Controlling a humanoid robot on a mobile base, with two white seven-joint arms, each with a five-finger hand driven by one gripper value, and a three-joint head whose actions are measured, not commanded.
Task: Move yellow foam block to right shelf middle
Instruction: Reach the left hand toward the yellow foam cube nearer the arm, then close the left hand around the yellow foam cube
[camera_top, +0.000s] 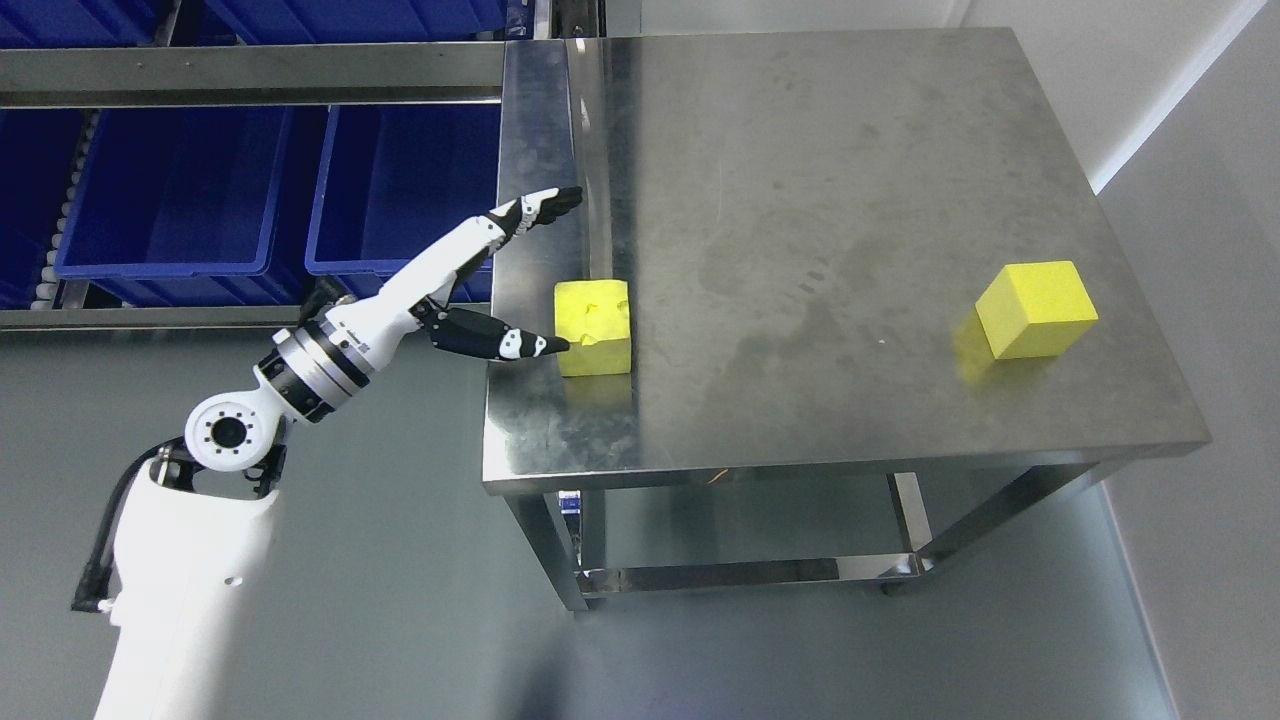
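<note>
yellow foam block (594, 340) | dented cube | steel table (850, 200) | left robot hand (480, 290) spread, thumb touching

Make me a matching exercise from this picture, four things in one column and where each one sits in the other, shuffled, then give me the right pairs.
Things:
1. left hand
2. dented yellow block
3. smooth yellow block
4. blue bins

Places:
A. near the steel table's right edge
B. on the shelving left of the table
C. at the table's left edge, fingers spread beside a block
D. near the table's left edge, beside a thumb tip

Pairs: 1-C, 2-D, 3-A, 4-B
</note>
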